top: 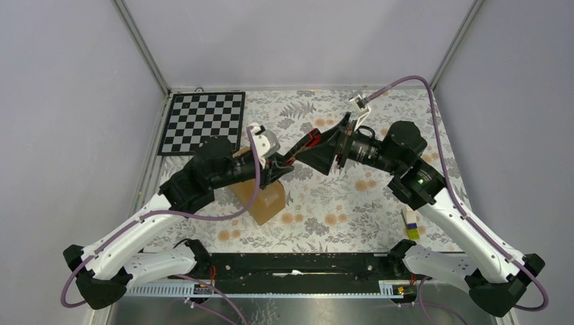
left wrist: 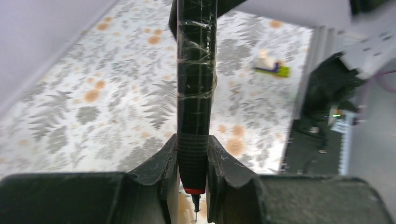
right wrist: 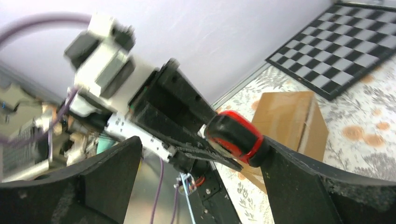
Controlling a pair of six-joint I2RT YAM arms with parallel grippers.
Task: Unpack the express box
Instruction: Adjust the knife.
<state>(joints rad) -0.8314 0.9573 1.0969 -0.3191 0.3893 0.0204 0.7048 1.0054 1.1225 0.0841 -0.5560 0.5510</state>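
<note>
The express box (top: 260, 202), a plain brown carton, lies on the flowered table under my left arm; the right wrist view shows it (right wrist: 289, 116) behind the jaws. My left gripper (top: 284, 164) is shut on a black cutter (left wrist: 196, 93) with a red ring, and its fingers (left wrist: 166, 168) press both sides of the ribbed grip, blade tip toward the camera. My right gripper (top: 318, 145) is open, its jaws wide around the cutter's red-and-black far end (right wrist: 236, 135), which sits close against one finger (right wrist: 299, 182).
A checkerboard sheet (top: 203, 122) lies at the back left of the table. A small yellow, blue and white block (top: 410, 222) sits near my right arm. Grey walls close in the table on three sides.
</note>
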